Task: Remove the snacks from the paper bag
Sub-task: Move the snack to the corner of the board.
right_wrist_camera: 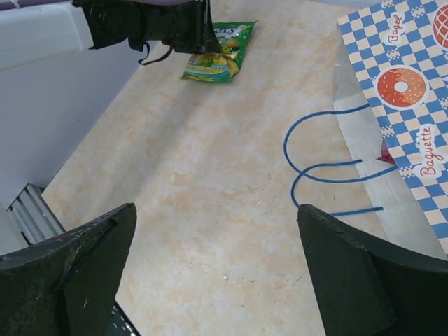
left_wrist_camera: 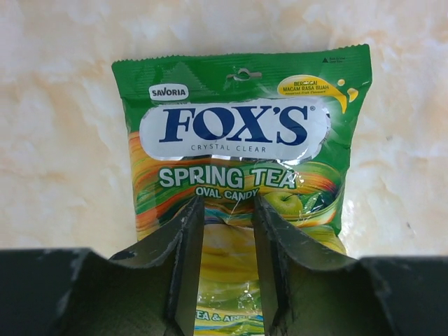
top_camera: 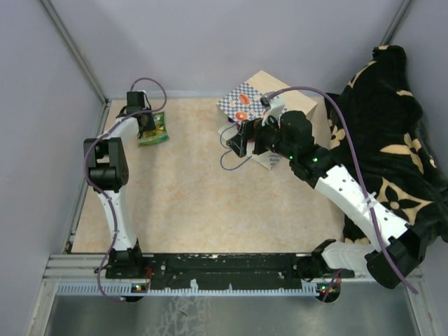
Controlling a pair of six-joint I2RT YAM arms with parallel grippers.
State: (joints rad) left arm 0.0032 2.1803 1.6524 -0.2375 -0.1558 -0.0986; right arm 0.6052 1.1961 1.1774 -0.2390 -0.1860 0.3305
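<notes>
Top view: a green snack packet lies at ten o'clock on the tabletop under the left hand. The paper bag lies at one o'clock.

Left wrist: the fingers stand narrowly apart astride the packet; whether they pinch it I cannot tell.

Right wrist: the right hand gapes wide, holding nothing, with the bag's mouth at three o'clock.

The packets look light, slick and crinkly, so pinch one by a sealed edge.

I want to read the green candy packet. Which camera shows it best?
The left wrist view: the green candy packet fills the frame, label readable. The top view shows only a small green patch; the right wrist view shows it distant, partly behind the left gripper.
</notes>
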